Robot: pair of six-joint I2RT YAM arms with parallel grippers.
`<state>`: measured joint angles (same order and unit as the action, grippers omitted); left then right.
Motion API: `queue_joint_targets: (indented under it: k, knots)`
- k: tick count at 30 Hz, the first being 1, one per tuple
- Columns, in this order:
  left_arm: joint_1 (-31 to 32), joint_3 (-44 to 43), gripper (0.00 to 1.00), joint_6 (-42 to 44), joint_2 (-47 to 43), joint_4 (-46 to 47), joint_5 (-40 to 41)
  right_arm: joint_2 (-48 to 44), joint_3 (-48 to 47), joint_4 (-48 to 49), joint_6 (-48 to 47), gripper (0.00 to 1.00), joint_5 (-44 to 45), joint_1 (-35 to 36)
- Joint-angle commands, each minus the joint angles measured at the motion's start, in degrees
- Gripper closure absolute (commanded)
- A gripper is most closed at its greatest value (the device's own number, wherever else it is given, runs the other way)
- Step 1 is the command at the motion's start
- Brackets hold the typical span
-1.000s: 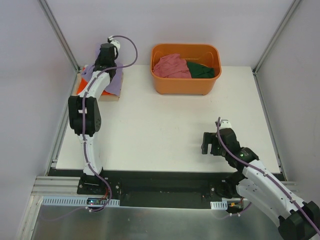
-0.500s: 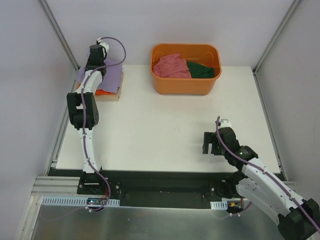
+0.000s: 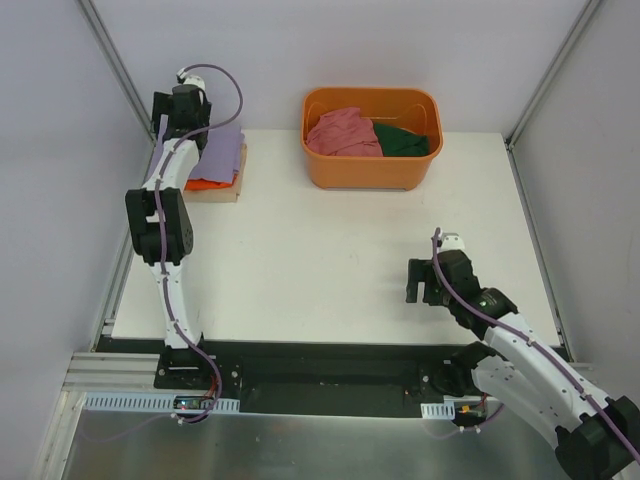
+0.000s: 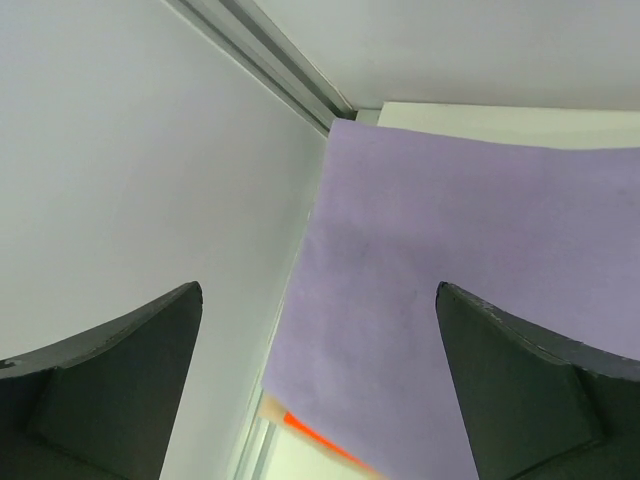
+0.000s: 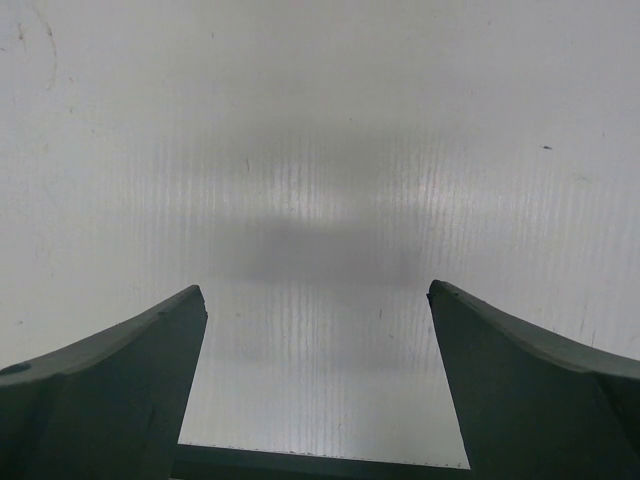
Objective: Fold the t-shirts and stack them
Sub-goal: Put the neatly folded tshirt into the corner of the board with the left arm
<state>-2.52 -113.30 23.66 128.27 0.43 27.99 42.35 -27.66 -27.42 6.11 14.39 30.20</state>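
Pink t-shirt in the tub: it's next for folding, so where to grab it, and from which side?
Probably pinch a raised wrinkle on top of the pink t-shirt, coming straight down from above. It lies crumpled inside the orange tub, whose walls block a sideways approach; the dark green t-shirt lies beside it.

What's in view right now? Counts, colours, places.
lavender t-shirt: 1, light purple, top of stack, far left corner
orange t-shirt: 1, bright orange, under the lavender one
board: 1, tan, under the stack
tub: 1, orange, far centre
pink t-shirt: 1, dusty pink, tub left
green t-shirt: 1, dark green, tub right
table: 1, white
left end effector: 1, dark, open, over the stack
right end effector: 1, dark, open, over bare table
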Motion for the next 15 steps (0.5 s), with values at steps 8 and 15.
queue_joint_targets:
  k: [8, 15]
  knots:
    - [5.6, 21.1, 0.01, -36.3, -35.2, -9.4, -18.6, -3.8, 1.4, 7.9, -2.5, 0.04, -1.7, -0.1]
    - [20.8, 46.0, 0.01, -45.4, -57.7, -9.4, -9.9, -7.7, 4.1, 9.8, -1.0, 0.04, -5.2, -0.1]
